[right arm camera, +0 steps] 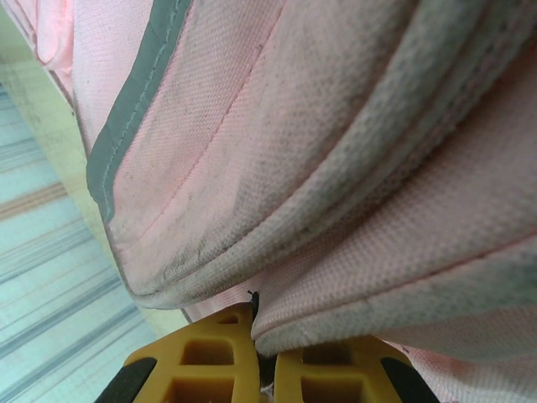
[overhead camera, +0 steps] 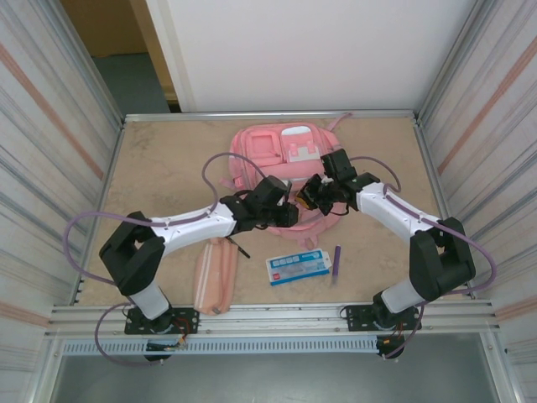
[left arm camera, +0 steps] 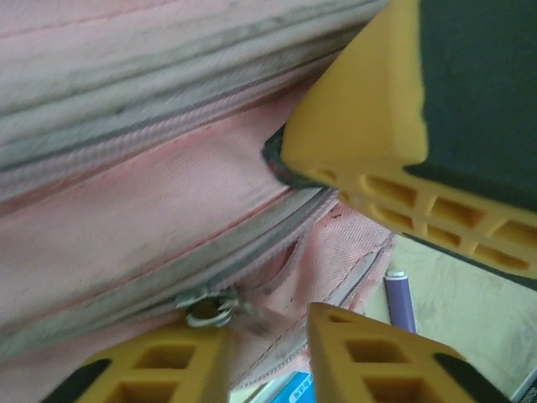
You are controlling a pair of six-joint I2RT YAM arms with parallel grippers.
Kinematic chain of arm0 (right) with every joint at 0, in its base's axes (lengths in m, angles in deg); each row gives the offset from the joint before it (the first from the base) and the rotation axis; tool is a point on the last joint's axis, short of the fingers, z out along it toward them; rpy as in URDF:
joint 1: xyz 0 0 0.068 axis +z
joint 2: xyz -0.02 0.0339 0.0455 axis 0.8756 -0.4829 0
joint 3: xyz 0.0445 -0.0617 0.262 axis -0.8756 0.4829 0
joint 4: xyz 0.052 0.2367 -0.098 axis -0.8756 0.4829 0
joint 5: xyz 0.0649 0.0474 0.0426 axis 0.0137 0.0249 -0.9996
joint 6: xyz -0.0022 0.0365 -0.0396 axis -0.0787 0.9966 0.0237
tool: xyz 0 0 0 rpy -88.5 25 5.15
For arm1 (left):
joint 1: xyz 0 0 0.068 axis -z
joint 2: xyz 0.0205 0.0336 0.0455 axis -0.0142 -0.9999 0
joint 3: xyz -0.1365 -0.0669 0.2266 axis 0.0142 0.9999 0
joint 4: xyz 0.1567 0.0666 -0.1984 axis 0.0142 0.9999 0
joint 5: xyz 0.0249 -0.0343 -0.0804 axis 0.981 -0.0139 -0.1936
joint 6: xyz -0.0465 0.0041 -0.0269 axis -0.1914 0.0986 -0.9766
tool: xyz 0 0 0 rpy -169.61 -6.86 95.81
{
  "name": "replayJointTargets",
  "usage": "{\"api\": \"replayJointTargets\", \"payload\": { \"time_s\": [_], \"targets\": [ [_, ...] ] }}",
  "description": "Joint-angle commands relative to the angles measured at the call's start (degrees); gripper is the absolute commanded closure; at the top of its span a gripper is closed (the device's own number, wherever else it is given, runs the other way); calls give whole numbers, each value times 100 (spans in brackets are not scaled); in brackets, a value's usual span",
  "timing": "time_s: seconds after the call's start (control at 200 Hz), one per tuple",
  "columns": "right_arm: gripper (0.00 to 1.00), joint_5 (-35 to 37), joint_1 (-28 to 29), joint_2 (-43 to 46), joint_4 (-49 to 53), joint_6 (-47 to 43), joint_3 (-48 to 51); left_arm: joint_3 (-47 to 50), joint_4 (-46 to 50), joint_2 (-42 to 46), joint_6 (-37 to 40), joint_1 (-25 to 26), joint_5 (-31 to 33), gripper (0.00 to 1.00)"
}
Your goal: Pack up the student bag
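The student bag (overhead camera: 281, 155) lay far-centre on the worktop (overhead camera: 168, 168), contents hidden, the right pincer (right arm camera: 254, 353) clamped on its fabric and the left pincer (left arm camera: 268, 323) slightly apart beside the zip pull (left arm camera: 205, 306), so unzipping seemed underway, next needing a grip on that pull, with the pencil case (overhead camera: 216, 275), blue packet (overhead camera: 298, 267) and pen (overhead camera: 336, 262) lying unpacked.
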Motion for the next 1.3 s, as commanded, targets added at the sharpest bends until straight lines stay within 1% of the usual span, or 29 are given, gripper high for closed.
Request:
{"api": "replayJointTargets", "payload": {
  "time_s": [0.0, 0.02, 0.11, 0.18, 0.251, 0.276, 0.296, 0.346, 0.366, 0.461, 0.551, 0.601, 0.651, 0.752, 0.882, 1.017, 1.097, 1.152, 1.298],
  "targets": [
    [100, -416, 136, 52, -258, 85, -216, -208, 70, -73, 51, 26, 196, 84],
    [100, -420, 142, 50, -261, 86, -214, -200, 74, -61, 64, 28, 218, 87],
    [100, -386, 129, 61, -263, 79, -179, -165, 173, 40, 209, 16, 348, 93],
    [100, -410, 122, 51, -260, 70, -189, -150, 311, 107, 279, -18, 448, 94],
    [100, -426, 129, 57, -264, 73, -184, -61, 290, 192, 253, -134, 302, 95],
    [100, -421, 127, 67, -281, 77, -174, -3, 235, 227, 218, -179, 217, 93],
    [100, -413, 127, 70, -289, 77, -167, 46, 166, 251, 207, -205, 115, 89],
    [100, -387, 127, 81, -295, 77, -164, 166, -64, 303, 176, -257, -156, 72],
    [100, -386, 127, 72, -297, 71, -160, 210, -135, 327, 166, -265, -230, 69],
    [100, -450, 127, 41, -318, 98, -191, 375, -415, 366, 30, -266, -536, 67],
    [100, -468, 173, 62, -355, 145, -182, 517, -830, 334, -78, -268, -885, 64],
    [100, -478, 188, 65, -390, 180, -179, 553, -925, 290, -168, -266, -874, 64],
    [100, -519, 208, 68, -436, 242, -177, 546, -857, 237, -256, -266, -702, 64],
    [100, -555, 308, 136, -543, 414, -152, 387, -552, 132, -385, -266, -369, 65],
    [100, -360, 531, 284, -671, 672, -89, 302, -428, 93, -520, -266, 16, 67],
    [100, -156, 743, 439, -845, 1016, 53, 270, -164, 93, -808, -277, 580, 77],
    [100, 2, 794, 498, -794, 1018, 77, 268, -40, 108, -836, -294, 788, 84],
    [100, -6, 806, 509, -770, 1022, 107, 321, -79, 143, -813, -328, 812, 88],
    [100, 12, 812, 596, -785, 1064, 234, 440, -162, 282, -533, -467, 529, 91]
  ]
}}
